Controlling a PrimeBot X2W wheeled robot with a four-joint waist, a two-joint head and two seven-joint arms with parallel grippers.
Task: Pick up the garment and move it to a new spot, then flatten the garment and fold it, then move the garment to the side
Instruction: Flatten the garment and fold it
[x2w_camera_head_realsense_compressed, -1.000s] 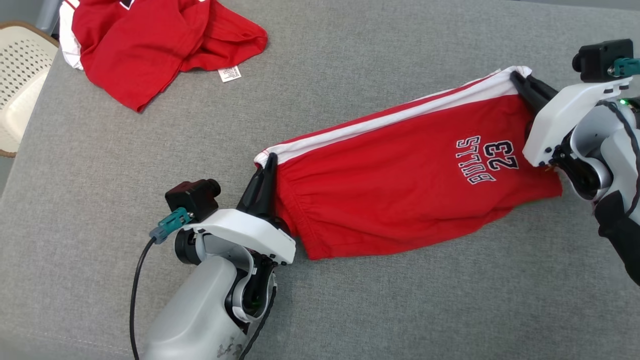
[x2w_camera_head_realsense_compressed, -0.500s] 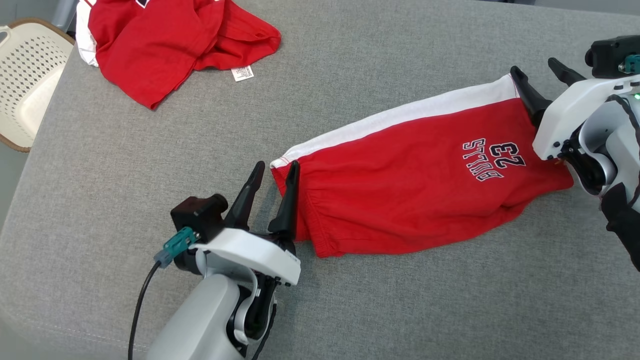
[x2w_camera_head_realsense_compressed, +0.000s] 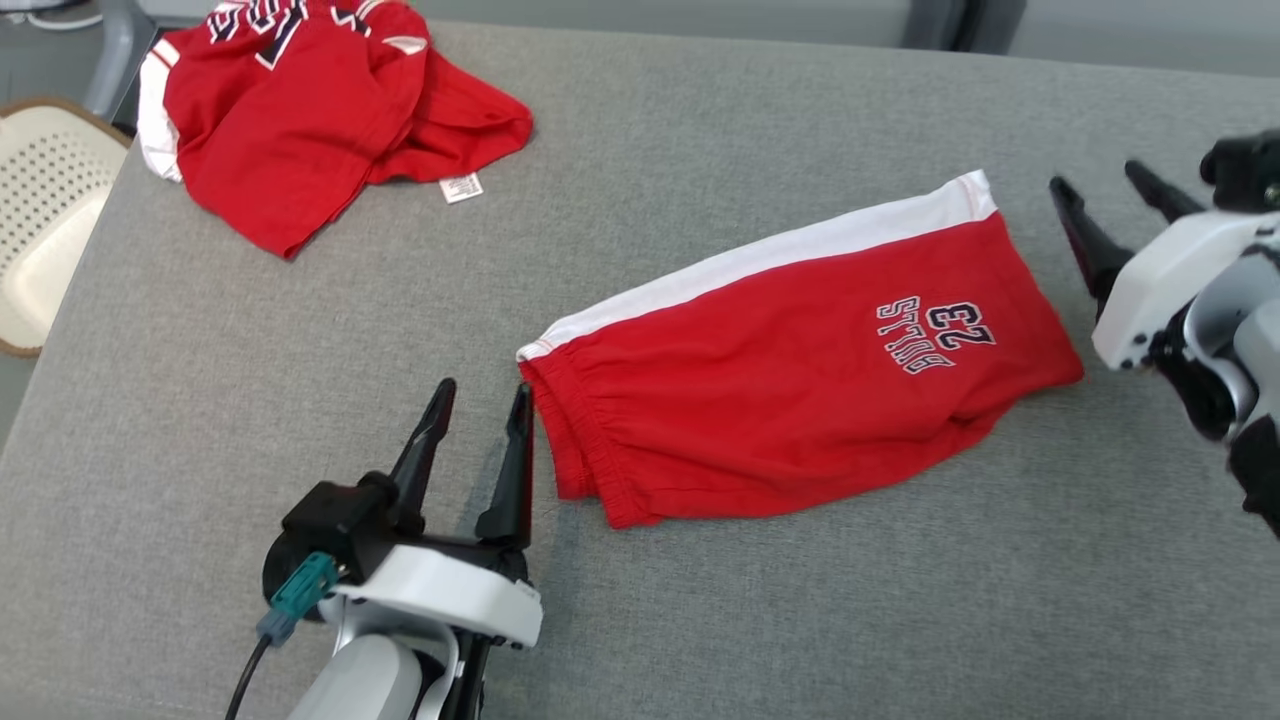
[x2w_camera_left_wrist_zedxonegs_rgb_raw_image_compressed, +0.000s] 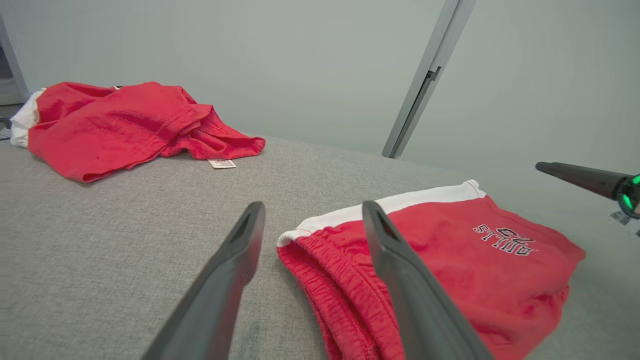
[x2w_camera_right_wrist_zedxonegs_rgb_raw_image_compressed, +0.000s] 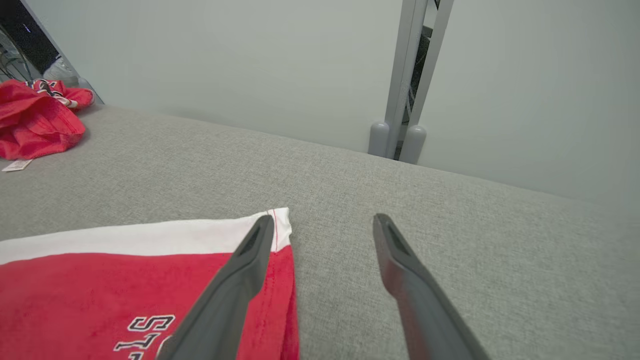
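Now | shorts (x2w_camera_head_realsense_compressed: 780, 400) flat, long axis diagonal: waistband toward near-left corner of counter (x2w_camera_head_realsense_compressed: 700, 150), hem toward far-right | left claw (x2w_camera_head_realsense_compressed: 485, 386) spread, empty | right claw (x2w_camera_head_realsense_compressed: 1092, 174) spread, empty

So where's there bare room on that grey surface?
The near strip of the grey surface, between the red shorts and its front edge, is bare; so is the far stretch right of the crumpled red garment. It's crowded at both ends of the shorts, by the left fingers and right fingers.
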